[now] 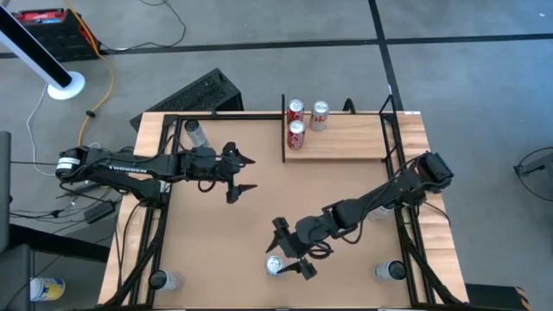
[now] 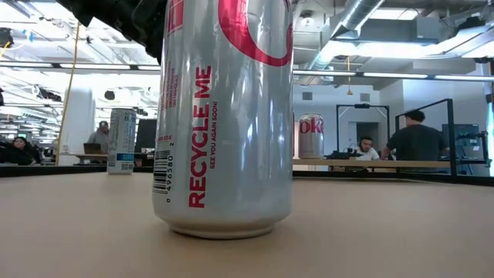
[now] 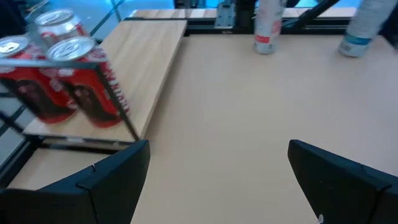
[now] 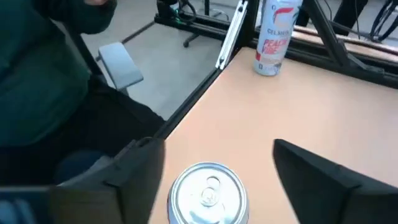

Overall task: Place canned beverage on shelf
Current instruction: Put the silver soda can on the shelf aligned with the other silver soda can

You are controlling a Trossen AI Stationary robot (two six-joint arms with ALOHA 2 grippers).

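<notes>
Glossy silver cylindrical can (image 2: 224, 116) upright on smooth tan tabletop (image 2: 386, 232)

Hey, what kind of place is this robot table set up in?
Probably an open-plan office or lab: people sit at desks behind the table, exposed ducts and strip lights run overhead, and cables trail across a grey floor.

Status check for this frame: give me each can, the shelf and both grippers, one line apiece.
Silver can: upright on the table, below the right gripper's fingers, not gripped.
Two red cans and one silver can: upright on the shelf.
Shelf: holds three cans, mostly bare.
Right gripper: open above the silver can.
Left gripper: open, empty.
</notes>
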